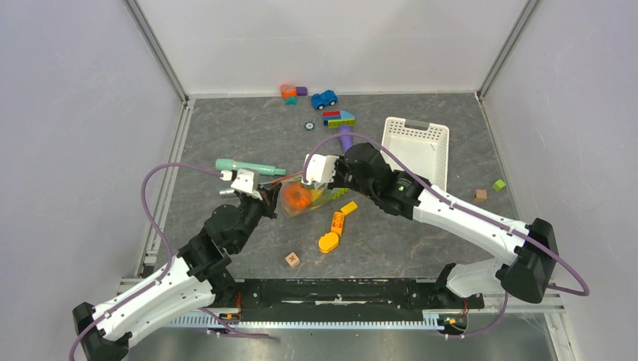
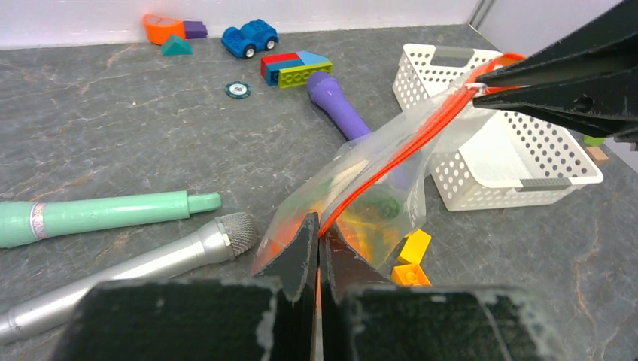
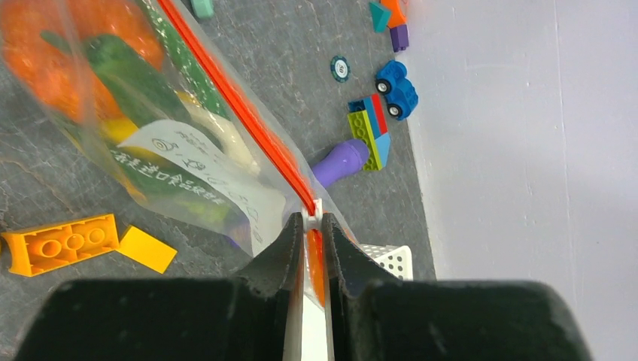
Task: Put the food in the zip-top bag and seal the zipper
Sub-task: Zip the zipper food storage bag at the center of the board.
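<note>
Table: grey, marbled, walled in white.
Left hand: clenched on one zipper end.
Right hand: pinching the other end.
Zip-top bag: slung between both hands, food inside.

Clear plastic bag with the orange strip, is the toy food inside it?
Inside. An orange toy pumpkin and green toy vegetables show through the clear plastic bag.

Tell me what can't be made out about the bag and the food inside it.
- Left wrist: whether the zipper is sealed along its whole length; its ends vanish inside the left gripper and right gripper.
- Top external: the grippers cover the ends of the zip-top bag; only the orange pumpkin is clear.
- Right wrist: print on the white label is too blurred to read; the food pieces overlap, so no count.
</note>
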Controlling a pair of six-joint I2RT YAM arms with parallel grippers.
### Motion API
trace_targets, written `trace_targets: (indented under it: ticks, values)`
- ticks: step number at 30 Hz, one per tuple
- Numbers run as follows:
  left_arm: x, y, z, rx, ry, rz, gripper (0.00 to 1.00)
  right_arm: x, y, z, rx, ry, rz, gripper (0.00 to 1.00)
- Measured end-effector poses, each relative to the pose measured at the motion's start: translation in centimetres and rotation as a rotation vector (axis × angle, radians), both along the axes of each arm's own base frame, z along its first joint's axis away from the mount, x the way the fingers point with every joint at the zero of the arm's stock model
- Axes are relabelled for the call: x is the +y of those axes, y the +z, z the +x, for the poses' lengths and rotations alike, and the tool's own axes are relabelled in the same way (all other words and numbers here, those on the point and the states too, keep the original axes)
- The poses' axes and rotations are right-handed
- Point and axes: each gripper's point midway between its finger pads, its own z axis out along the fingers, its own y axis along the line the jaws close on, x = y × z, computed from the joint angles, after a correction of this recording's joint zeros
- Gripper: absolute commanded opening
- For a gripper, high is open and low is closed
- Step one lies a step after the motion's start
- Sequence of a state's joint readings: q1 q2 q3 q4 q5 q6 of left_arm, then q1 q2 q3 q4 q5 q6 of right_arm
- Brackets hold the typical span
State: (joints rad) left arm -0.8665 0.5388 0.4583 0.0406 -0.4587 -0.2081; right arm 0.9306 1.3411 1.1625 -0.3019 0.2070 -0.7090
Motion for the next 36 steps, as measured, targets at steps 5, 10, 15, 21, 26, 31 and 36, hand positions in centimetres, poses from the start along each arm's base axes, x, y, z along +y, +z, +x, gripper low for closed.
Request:
trace_targets:
  ticks: [5, 10, 15, 21, 26, 31, 36]
  values:
    - [0.5, 0.1, 0.2, 0.0, 0.03, -0.01, 0.02, -0.5, 0.1, 0.3, -0.02, -0.01, -0.027, 0.11]
    - [0.8, 0.2, 0.3, -0.002, 0.047, -0.011, 0.02, -1.5, -0.2, 0.5, -0.036, -0.001, -0.092, 0.11]
    - [1.1, 0.2, 0.4, -0.004, 0.067, -0.013, 0.02, -3.0, -0.9, 0.8, -0.029, -0.021, -0.159, 0.11]
    - [1.3, 0.3, 0.4, -0.005, 0.075, -0.013, 0.02, -3.5, -1.2, 0.8, -0.027, -0.027, -0.188, 0.11]
    - [1.7, 0.4, 0.5, -0.009, 0.094, -0.017, 0.02, -3.8, -1.2, 0.9, -0.03, -0.038, -0.197, 0.11]
    - [1.9, 0.4, 0.5, -0.008, 0.101, -0.015, 0.02, -4.1, -1.2, 1.0, -0.036, -0.055, -0.205, 0.12]
    - [2.2, 0.2, 0.6, -0.003, 0.121, -0.009, 0.02, -4.4, -1.0, 1.2, -0.044, -0.072, -0.21, 0.12]
